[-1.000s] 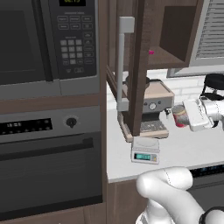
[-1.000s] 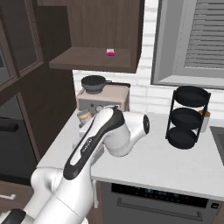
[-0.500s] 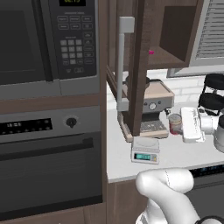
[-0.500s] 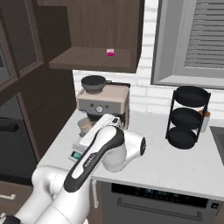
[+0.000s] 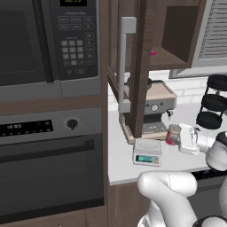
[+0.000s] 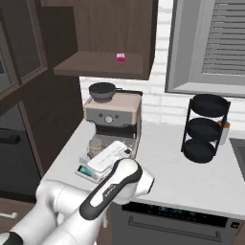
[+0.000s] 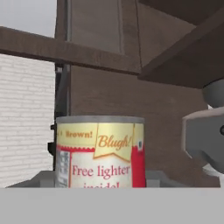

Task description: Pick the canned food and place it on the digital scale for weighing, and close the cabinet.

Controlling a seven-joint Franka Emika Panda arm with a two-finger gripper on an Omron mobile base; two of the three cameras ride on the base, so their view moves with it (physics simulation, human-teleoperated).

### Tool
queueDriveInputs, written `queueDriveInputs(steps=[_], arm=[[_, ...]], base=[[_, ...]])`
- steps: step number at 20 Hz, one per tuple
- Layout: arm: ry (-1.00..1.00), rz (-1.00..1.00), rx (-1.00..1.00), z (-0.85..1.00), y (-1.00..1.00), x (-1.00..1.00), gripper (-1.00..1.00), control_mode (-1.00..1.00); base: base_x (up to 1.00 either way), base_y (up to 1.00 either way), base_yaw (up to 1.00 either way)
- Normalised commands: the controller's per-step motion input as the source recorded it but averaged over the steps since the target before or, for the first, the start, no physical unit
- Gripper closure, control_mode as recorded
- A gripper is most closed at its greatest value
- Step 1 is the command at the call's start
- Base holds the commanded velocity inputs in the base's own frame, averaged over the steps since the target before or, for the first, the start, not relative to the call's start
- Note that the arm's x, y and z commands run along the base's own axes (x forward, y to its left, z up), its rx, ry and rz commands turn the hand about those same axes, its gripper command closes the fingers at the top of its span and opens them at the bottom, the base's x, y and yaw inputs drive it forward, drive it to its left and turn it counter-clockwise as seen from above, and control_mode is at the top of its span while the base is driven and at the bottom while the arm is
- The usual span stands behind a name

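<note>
- Cabinet (image 5: 142,66): door stands open, edge-on to the left base view, its silver bar handle (image 5: 122,62) at 12 o'clock from the scale. No change over the last second; closing is not yet done.
- Arm: over the last second the hand has swung in from 3 o'clock across the desk (image 6: 191,177) and come lower, toward the front of the coffee machine (image 5: 153,104).
- Gripper (image 5: 179,137): now just at 3 o'clock of the scale, in front of the coffee machine's drip tray.
- Digital scale (image 5: 147,153): sits on the desk, cyan display lit, platform bare; it has not moved.
- Canned food (image 5: 172,134): carried along with the hand, upright, red label band showing; in the hand view (image 7: 99,151) it sits close and centred. It hangs near the scale, at about 2 o'clock of it, not yet on it.
- Fingers: clamped on the can, judging from the can travelling with the hand.
- Judgement: transport nearly finished; remaining is a short shift toward 9 o'clock, then lowering onto the platform.
</note>
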Motion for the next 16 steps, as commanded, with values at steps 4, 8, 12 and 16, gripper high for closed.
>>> queueDriveInputs(steps=[4, 8, 12, 16], arm=[[0.05, 0.01, 0.15, -0.16, 0.00, 0.37, 1.00, -1.00], [0.04, 0.00, 0.00, 0.00, -0.03, 0.42, 1.00, -1.00], [0.03, 0.00, 0.00, -0.02, 0.00, 0.47, 1.00, -1.00], [0.02, 0.01, 0.00, -0.24, 0.00, 0.27, 1.00, -1.00]], base=[[0.00, 0.00, 0.00], [0.00, 0.00, 0.00], [0.00, 0.00, 0.00], [0.00, 0.00, 0.00]])
